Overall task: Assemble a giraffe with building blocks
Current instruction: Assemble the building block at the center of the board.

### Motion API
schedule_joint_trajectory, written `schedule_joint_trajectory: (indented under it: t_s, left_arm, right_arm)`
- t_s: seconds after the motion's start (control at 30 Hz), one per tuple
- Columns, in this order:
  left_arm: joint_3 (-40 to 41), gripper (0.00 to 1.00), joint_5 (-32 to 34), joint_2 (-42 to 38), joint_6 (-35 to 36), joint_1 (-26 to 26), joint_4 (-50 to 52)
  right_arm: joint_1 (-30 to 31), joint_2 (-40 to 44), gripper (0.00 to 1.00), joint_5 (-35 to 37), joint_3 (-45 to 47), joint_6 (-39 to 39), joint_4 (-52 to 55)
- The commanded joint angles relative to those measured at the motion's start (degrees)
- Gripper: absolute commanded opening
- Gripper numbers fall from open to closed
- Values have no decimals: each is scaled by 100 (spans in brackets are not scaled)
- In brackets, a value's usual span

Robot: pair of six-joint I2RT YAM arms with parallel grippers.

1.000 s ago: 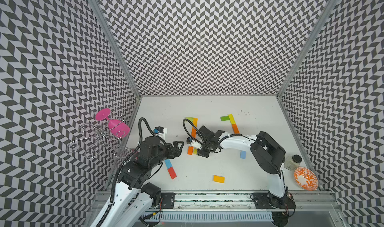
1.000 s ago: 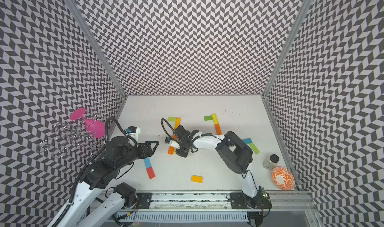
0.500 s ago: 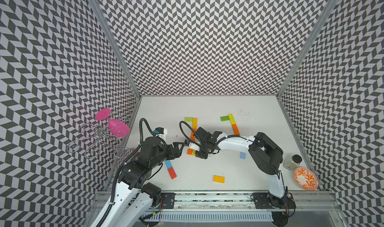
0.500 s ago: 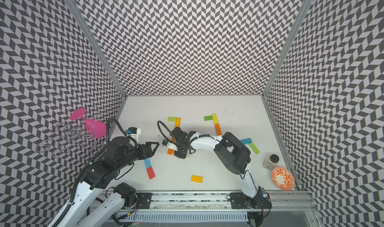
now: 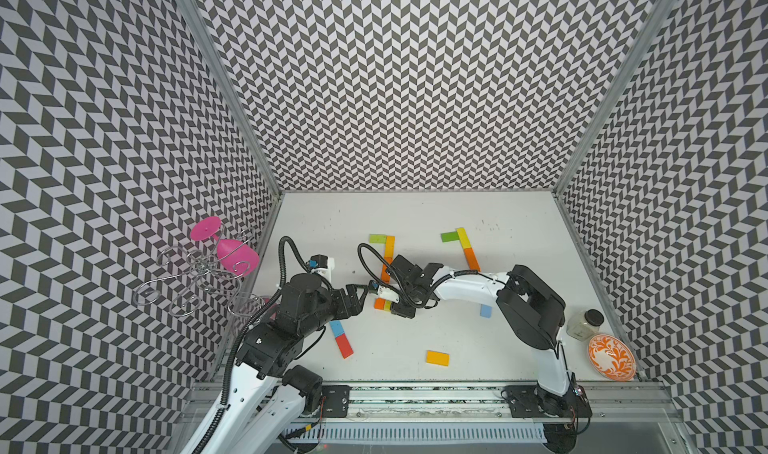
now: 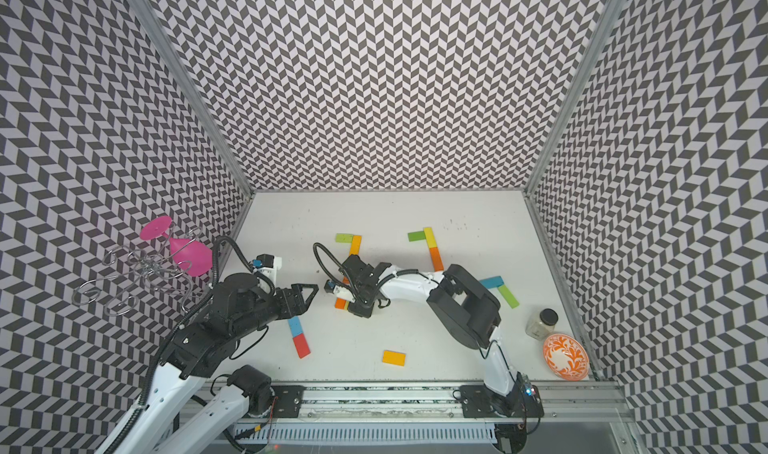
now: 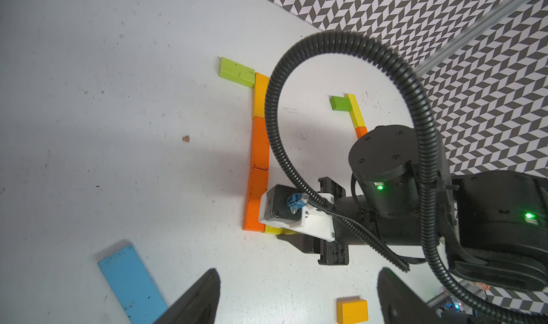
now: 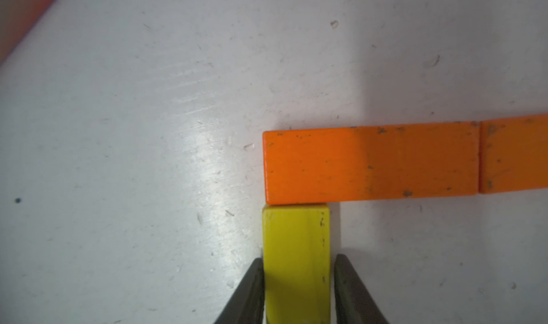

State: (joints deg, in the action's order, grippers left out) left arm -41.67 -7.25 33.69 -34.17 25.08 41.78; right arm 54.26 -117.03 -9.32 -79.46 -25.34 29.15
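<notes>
A line of blocks lies flat on the table: green block point(image 7: 236, 72), amber block point(image 7: 260, 95), then two orange blocks point(image 7: 260, 143). A yellow block point(image 8: 296, 248) lies on the table with its end against the side of the last orange block point(image 8: 370, 165), forming a corner. My right gripper point(image 8: 299, 258) straddles the yellow block; one finger touches it and the other stands a sliver off, so the gripper is slightly open. In a top view it sits at the line's near end point(image 5: 399, 306). My left gripper point(image 7: 299, 301) hovers open and empty just left of there point(image 5: 359, 302).
A second green-yellow-orange line point(image 5: 462, 240) lies further right. A blue block point(image 5: 336, 329) and red block point(image 5: 344, 346) lie under my left arm. An amber block point(image 5: 437, 357) lies near the front, blue and green blocks point(image 6: 498, 287) behind my right arm. Jar point(image 5: 585, 325) and bowl point(image 5: 611, 356) sit at the right; a wire rack with a pink glass point(image 5: 224, 250) is at the left.
My right gripper's fingers have eased apart from the yellow block after nudging it slightly left against the orange block. My left arm has stayed still.
</notes>
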Motion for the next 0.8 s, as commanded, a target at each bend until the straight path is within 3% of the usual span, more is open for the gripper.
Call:
schedule_joint_trajectory:
  t_s: [0.0,0.37,0.77]
  left_arm:
    - [54,84,13,-38,-11,-39,18]
    - [45,84,34,-38,-24,-38,18]
    - [-545,85,167,6,-110,-39,248]
  right_arm:
    - [18,-168,38,106,-85,-40,186]
    - [19,-90,45,-15,-193,-114,185]
    - [-111,721,56,-227,-248,-131,-105]
